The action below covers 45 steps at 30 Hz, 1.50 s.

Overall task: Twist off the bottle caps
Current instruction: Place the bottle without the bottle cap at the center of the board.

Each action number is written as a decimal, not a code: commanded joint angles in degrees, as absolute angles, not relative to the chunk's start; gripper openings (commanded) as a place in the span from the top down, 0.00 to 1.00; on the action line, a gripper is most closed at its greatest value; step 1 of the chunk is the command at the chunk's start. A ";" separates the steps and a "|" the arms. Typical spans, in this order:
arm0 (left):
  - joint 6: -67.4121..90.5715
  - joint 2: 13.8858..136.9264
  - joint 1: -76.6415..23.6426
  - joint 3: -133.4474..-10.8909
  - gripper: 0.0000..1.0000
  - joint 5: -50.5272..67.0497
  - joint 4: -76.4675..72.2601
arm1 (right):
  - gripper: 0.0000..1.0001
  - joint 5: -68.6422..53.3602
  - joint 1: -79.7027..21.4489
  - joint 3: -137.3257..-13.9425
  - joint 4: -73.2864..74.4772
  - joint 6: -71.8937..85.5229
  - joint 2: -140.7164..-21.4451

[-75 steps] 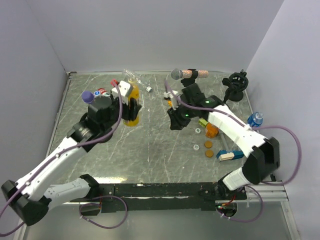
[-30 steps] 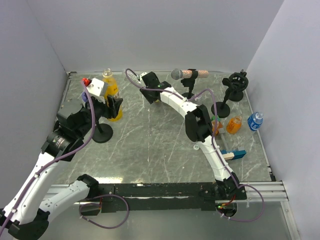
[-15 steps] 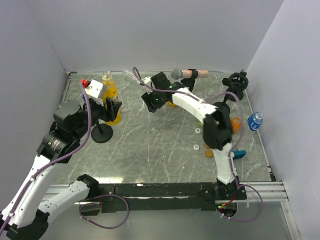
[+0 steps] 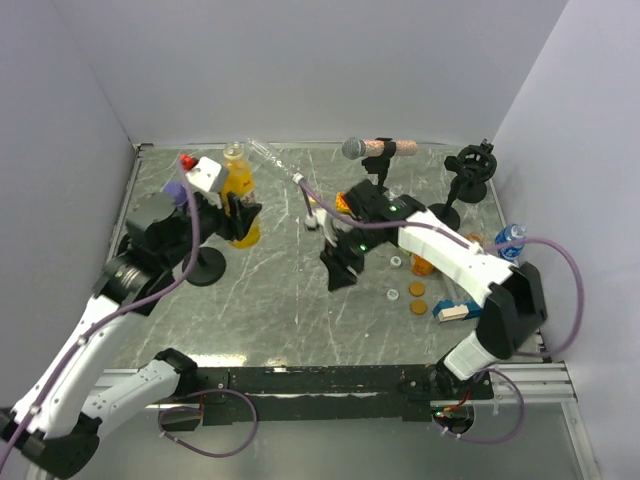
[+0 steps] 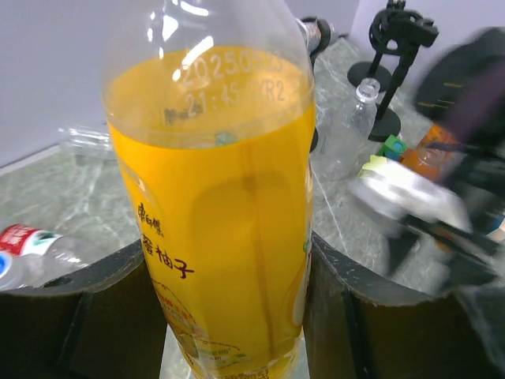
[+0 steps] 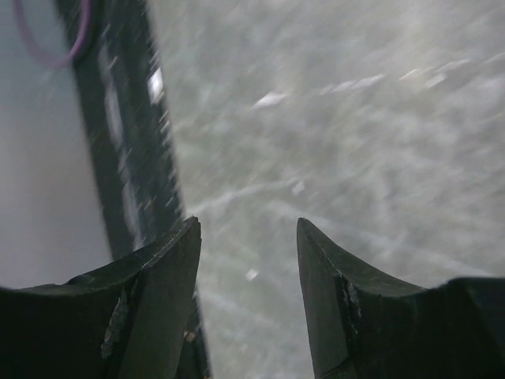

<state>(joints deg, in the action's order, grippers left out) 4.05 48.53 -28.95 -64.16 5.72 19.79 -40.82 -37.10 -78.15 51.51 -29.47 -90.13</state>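
The yellow-orange juice bottle (image 4: 241, 196) stands upright at the back left, held round its lower body by my left gripper (image 4: 240, 222). In the left wrist view the bottle (image 5: 213, 181) fills the gap between the two black fingers (image 5: 79, 316). Its neck (image 4: 235, 152) looks pale, and I cannot tell whether a cap sits on it. My right gripper (image 4: 338, 276) hangs over the table's middle, open and empty. The right wrist view is blurred and shows only bare table between its jaws (image 6: 248, 225). A small blue-labelled bottle (image 4: 510, 238) stands at the far right.
A clear bottle (image 4: 266, 156) lies at the back. A small orange bottle (image 4: 425, 263), two brown discs (image 4: 417, 290), white rings (image 4: 391, 296) and a blue-white object (image 4: 455, 310) lie right of centre. A microphone (image 4: 365, 148), black stands (image 4: 470, 165) and a round black base (image 4: 205, 268) are nearby.
My right gripper swung from the back, near the juice bottle, down to the table's middle. My left gripper shifted the juice bottle a little to the right.
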 commanded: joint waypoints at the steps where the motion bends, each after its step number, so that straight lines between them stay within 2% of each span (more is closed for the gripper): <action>1: 5.45 52.20 -28.74 -63.37 0.96 9.05 5.55 | 0.41 -47.46 -37.00 -71.99 58.26 -39.89 -77.80; 6: 5.62 57.21 -28.83 -59.60 0.96 11.69 -4.99 | 0.39 -51.84 -30.87 -68.82 57.75 -39.64 -70.15; 12: 5.45 64.50 -28.83 -53.10 0.96 10.81 -18.96 | 0.39 -62.74 -15.40 -69.44 59.68 -41.31 -65.14; 21: 7.99 84.97 -29.00 -52.46 0.96 9.49 -41.64 | 0.38 -71.10 -1.68 -63.19 56.77 -42.18 -61.08; 32: 9.58 108.80 -31.55 -63.18 0.96 2.21 -53.52 | 0.37 -73.91 2.81 -61.26 57.57 -43.94 -60.73; 45: 8.53 123.57 -32.70 -79.27 0.94 0.18 -49.57 | 0.37 -74.18 3.08 -61.52 58.27 -44.74 -61.17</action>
<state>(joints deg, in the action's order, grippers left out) 8.25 122.37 -32.45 -74.15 1.08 -43.42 -71.57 2.55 -61.47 58.37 -42.19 -61.60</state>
